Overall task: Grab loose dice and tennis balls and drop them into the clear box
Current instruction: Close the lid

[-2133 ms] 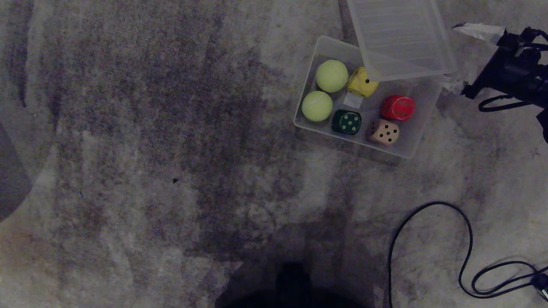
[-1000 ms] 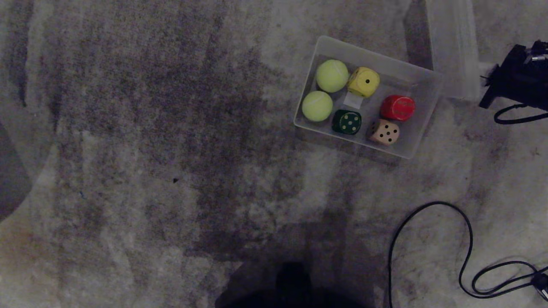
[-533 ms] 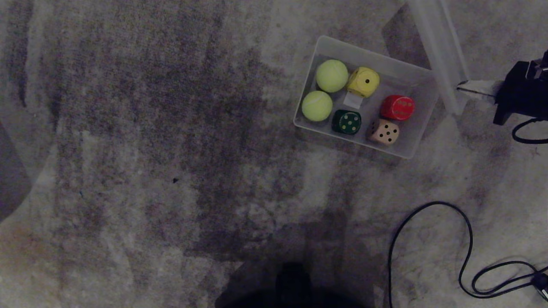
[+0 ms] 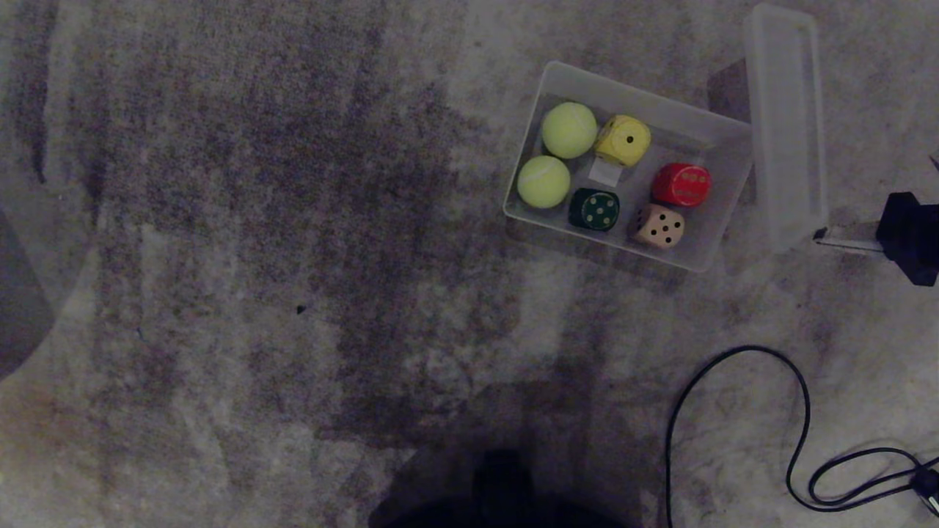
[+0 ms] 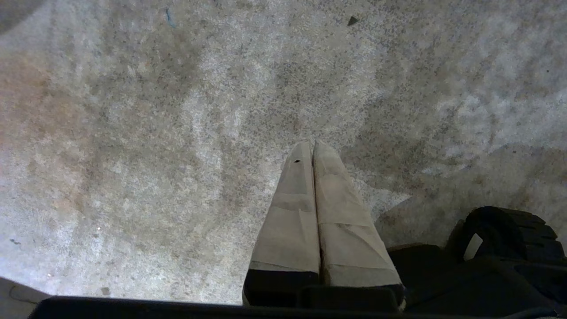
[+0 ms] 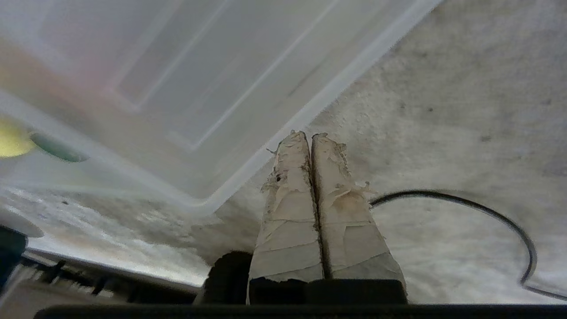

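Observation:
The clear box point(image 4: 524, 158) lies on the carpet at the upper right of the head view. Inside it are two tennis balls point(image 4: 568, 130) point(image 4: 543, 181) and the dice: yellow point(image 4: 623, 140), dark green point(image 4: 594, 209), red point(image 4: 681, 184) and tan point(image 4: 659, 226). The ribbed lid point(image 4: 785, 125) stands tilted on edge just right of the box. My right gripper point(image 4: 818, 235) is shut, its tips pinching the lid's near corner. In the right wrist view the shut right gripper point(image 6: 310, 135) meets the lid point(image 6: 177, 66) at its rim. My left gripper point(image 5: 313, 144) is shut and empty above bare carpet.
A black cable point(image 4: 733, 352) loops over the carpet at the lower right, and the cable point(image 6: 487, 208) also shows in the right wrist view. A dark rounded shape point(image 4: 18, 308) sits at the left edge. My base's shadow point(image 4: 506, 491) falls at the bottom centre.
The lid swung off the box's far corner, turned up on edge and came to the box's right side. My right gripper moved toward me with it. Balls and dice stayed put.

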You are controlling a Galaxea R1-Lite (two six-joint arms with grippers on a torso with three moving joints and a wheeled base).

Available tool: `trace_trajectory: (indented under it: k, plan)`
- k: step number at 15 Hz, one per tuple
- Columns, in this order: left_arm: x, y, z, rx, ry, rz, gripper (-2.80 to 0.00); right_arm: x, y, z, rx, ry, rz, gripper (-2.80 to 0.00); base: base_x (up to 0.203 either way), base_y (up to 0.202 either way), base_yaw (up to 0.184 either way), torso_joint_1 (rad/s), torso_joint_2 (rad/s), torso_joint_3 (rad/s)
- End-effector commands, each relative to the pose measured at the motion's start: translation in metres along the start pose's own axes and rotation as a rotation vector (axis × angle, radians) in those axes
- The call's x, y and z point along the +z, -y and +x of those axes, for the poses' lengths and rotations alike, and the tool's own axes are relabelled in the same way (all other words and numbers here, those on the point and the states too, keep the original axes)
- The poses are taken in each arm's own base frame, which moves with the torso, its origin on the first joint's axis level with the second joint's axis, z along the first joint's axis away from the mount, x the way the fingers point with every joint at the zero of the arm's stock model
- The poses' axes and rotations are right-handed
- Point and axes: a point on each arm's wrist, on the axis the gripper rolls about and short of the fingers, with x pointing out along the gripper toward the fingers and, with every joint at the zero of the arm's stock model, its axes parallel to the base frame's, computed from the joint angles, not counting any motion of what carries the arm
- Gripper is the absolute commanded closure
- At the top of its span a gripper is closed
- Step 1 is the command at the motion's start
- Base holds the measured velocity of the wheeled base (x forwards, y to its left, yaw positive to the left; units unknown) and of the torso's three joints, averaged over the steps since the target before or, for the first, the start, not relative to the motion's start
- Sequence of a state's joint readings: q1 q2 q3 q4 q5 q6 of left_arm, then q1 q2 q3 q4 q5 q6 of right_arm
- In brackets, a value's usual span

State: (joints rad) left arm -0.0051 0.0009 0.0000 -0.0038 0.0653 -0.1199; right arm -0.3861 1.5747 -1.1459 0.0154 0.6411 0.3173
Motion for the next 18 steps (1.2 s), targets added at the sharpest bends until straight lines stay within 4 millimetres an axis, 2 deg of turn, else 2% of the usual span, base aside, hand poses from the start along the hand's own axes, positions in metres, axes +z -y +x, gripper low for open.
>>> trace_trajectory:
  k: [1,5,6,10,12,18]
  plan:
    - [0.0,0.0,0.0,0.001,-0.001,-0.001,0.0,0.002,-0.01,-0.024,-0.008,0.054,-0.023,0.0,0.0,0.0,0.0,0.0,0.0,0.0]
    - [0.0,0.0,0.0,0.001,-0.001,-0.001,0.0,-0.013,-0.013,-0.041,-0.032,0.056,-0.008,0.0,0.0,0.0,0.0,0.0,0.0,0.0]
    - [0.0,0.0,0.0,0.001,-0.001,-0.001,0.0,-0.022,-0.01,-0.04,-0.039,0.035,0.013,-2.8,0.0,0.0,0.0,0.0,0.0,0.0]
    - [0.0,0.0,0.0,0.0,-0.001,-0.001,0.0,-0.039,-0.005,-0.031,-0.03,0.003,0.246,-2.8,0.0,0.0,0.0,0.0,0.0,0.0]
    - [0.0,0.0,0.0,0.0,-0.001,-0.001,0.0,-0.042,0.003,-0.023,-0.003,0.071,0.3,-2.8,0.0,0.0,0.0,0.0,0.0,0.0]
    - [0.0,0.0,0.0,0.001,-0.001,-0.001,0.0,-0.03,0.017,0.001,0.095,0.289,0.553,-2.8,0.0,0.0,0.0,0.0,0.0,0.0]
